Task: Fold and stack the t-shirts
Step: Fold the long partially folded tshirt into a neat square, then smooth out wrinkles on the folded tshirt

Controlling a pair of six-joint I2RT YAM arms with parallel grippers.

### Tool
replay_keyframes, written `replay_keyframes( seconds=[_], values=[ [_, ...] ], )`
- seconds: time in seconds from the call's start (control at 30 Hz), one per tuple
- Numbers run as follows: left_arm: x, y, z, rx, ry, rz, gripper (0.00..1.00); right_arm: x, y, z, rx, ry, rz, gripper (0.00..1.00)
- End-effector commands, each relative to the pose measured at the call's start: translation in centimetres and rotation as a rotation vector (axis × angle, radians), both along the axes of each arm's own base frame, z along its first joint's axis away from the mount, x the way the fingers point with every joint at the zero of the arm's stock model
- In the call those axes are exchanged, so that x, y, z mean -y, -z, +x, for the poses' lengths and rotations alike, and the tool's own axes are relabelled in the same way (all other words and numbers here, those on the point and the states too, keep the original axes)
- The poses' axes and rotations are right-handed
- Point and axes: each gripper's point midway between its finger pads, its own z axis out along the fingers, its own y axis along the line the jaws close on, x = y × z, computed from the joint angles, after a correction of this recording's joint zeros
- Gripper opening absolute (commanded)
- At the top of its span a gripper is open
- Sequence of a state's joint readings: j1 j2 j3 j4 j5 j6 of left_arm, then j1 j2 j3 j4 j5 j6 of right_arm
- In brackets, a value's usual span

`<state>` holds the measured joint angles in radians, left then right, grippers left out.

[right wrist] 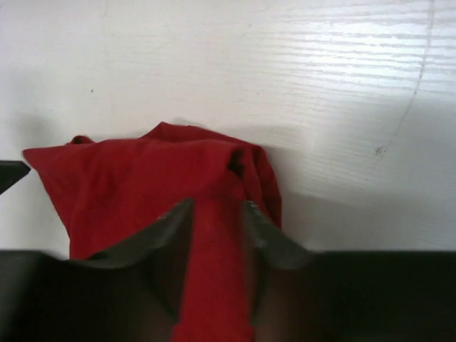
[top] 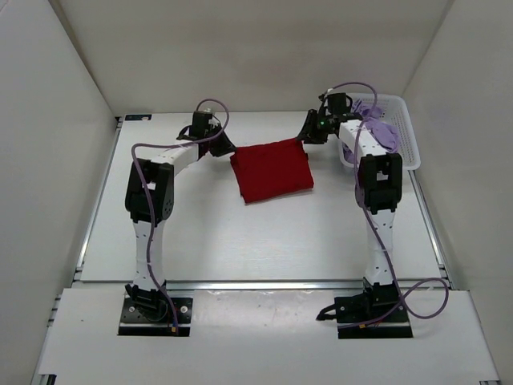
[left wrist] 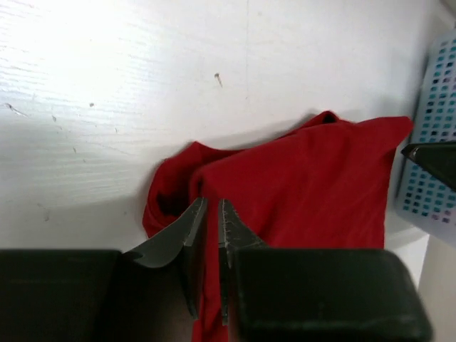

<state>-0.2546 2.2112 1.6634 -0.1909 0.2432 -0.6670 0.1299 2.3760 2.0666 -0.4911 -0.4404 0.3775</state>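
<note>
White tabletop point(top: 240, 241) fills the view. Just above its centre lies the deep red t-shirt point(top: 272, 170), folded to a rough rectangle with rumpled upper corners. The white mesh basket point(top: 409, 148) at upper right holds the lavender t-shirt point(top: 385, 132). My left claw point(left wrist: 212, 205) stands slightly parted over the red shirt's left corner. My right claw point(right wrist: 217, 208) gapes wider astride its right corner.

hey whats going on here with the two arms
The left gripper and right gripper sit at the two far corners of a folded deep red cloth t-shirt on the table, jaws slightly parted around the cloth. A lavender purple shirt lies in the white mesh basket; no stack yet.
</note>
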Motion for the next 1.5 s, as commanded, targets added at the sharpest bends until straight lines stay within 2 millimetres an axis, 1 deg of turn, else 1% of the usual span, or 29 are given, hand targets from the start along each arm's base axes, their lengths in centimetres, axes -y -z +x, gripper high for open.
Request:
replay_keyframes(
  seconds=[0.0, 0.1, 0.17, 0.23, 0.27, 0.3, 0.37, 0.4, 0.5, 0.53, 0.57, 0.6, 0.63, 0.67, 0.7, 0.73, 0.77, 0.8, 0.87, 0.97, 1.03, 1.13, 1.2, 1.23, 1.27, 1.33, 1.37, 1.43, 1.47],
  values=[
    [-1.2, -7.5, 2.2, 0.156, -0.052, -0.054, 0.24, 0.1, -5.3, 0.9, 0.096, -0.001, -0.055, 0.38],
    [-2.3, -10.1, 1.9, 0.217, -0.080, -0.061, 0.30, -0.7, -6.1, -0.5, 0.119, -0.003, -0.119, 0.43],
    [-1.9, -10.0, 0.9, 0.221, -0.066, -0.061, 0.33, -1.7, -6.7, -1.9, 0.160, -0.009, -0.147, 0.42],
    [0.5, -8.9, -1.4, 0.209, -0.002, -0.076, 0.32, -2.3, -6.2, -3.5, 0.176, -0.007, -0.139, 0.33],
    [1.3, -8.8, -2.1, 0.209, 0.015, -0.090, 0.32, -2.5, -5.8, -3.9, 0.175, -0.009, -0.137, 0.23],
    [3.0, -7.8, -3.5, 0.201, 0.042, -0.105, 0.32, -3.0, -5.7, -4.6, 0.182, -0.018, -0.101, 0.17],
    [6.1, -6.9, -5.5, 0.202, 0.094, -0.143, 0.32, -3.5, -4.0, -5.4, 0.152, -0.030, -0.042, 0.02],
    [7.0, -6.3, -5.8, 0.182, 0.108, -0.172, 0.32, -3.8, -3.6, -5.7, 0.137, -0.045, -0.024, 0.00],
    [9.4, -4.6, -5.5, 0.151, 0.148, -0.161, 0.29, -4.0, -0.3, -6.8, 0.065, -0.053, -0.020, 0.00],
    [9.2, -3.9, -4.8, 0.144, 0.129, -0.131, 0.29, -3.5, 1.3, -7.5, 0.031, -0.037, -0.035, 0.00],
    [8.8, -3.7, -4.4, 0.143, 0.123, -0.118, 0.29, -3.4, 1.6, -7.3, 0.036, -0.026, -0.039, 0.00],
    [8.2, -2.5, -3.8, 0.129, 0.098, -0.095, 0.29, -2.8, 3.2, -8.3, -0.001, -0.016, -0.049, 0.00],
    [6.9, -1.4, -3.1, 0.107, 0.070, -0.084, 0.29, -2.4, 3.7, -8.9, -0.014, -0.001, -0.043, 0.00],
    [6.1, -0.4, -3.1, 0.090, 0.058, -0.079, 0.28, -2.5, 3.5, -9.1, 0.002, 0.005, -0.031, 0.01],
    [5.5, 0.5, -3.3, 0.071, 0.055, -0.074, 0.27, -1.8, 5.2, -10.4, -0.041, 0.020, -0.039, 0.00],
    [4.2, 1.6, -3.5, 0.050, 0.032, -0.067, 0.26, -1.5, 5.8, -11.4, -0.056, 0.028, -0.036, 0.01],
    [2.7, 2.6, -4.2, 0.035, 0.014, -0.058, 0.26, -1.5, 6.5, -12.6, -0.076, 0.029, -0.040, 0.00],
    [2.3, 2.6, -4.3, 0.041, 0.002, -0.056, 0.26, -1.4, 6.7, -13.0, -0.077, 0.035, -0.035, 0.00],
    [0.4, 4.4, -6.3, 0.001, -0.014, -0.032, 0.25, -2.0, 8.0, -15.8, -0.117, 0.014, -0.027, 0.00],
    [-1.4, 5.1, -8.8, -0.022, -0.043, -0.048, 0.24, -3.0, 9.1, -19.3, -0.126, -0.019, -0.034, 0.00],
    [-2.6, 4.7, -9.9, -0.013, -0.062, -0.058, 0.25, -3.5, 8.8, -21.0, -0.113, -0.037, -0.034, 0.00],
    [-3.6, 3.6, -13.0, -0.002, -0.062, -0.073, 0.23, -3.6, 9.0, -24.7, -0.111, -0.093, -0.081, 0.00],
    [-4.0, 2.9, -14.5, 0.006, -0.064, -0.091, 0.24, -3.6, 8.5, -26.3, -0.121, -0.141, -0.086, 0.00],
    [-4.0, 3.3, -15.8, -0.001, -0.056, -0.094, 0.24, -3.6, 8.0, -26.8, -0.114, -0.169, -0.101, 0.00],
    [-3.9, 1.8, -16.2, 0.031, -0.046, -0.116, 0.25, -3.5, 7.7, -26.7, -0.104, -0.169, -0.108, 0.01],
    [-3.4, 0.5, -17.4, 0.060, -0.029, -0.110, 0.26, -3.3, 5.3, -26.4, -0.051, -0.174, -0.108, 0.11],
    [-3.1, -1.0, -17.3, 0.095, -0.017, -0.107, 0.25, -3.4, 4.4, -26.0, -0.034, -0.171, -0.090, 0.15],
    [-0.4, -3.9, -17.1, 0.158, 0.052, -0.103, 0.26, -3.4, 1.3, -24.4, 0.044, -0.150, -0.033, 0.19],
    [0.2, -4.2, -17.2, 0.165, 0.073, -0.085, 0.28, -3.4, 1.0, -24.3, 0.044, -0.149, -0.025, 0.20]
  ],
)
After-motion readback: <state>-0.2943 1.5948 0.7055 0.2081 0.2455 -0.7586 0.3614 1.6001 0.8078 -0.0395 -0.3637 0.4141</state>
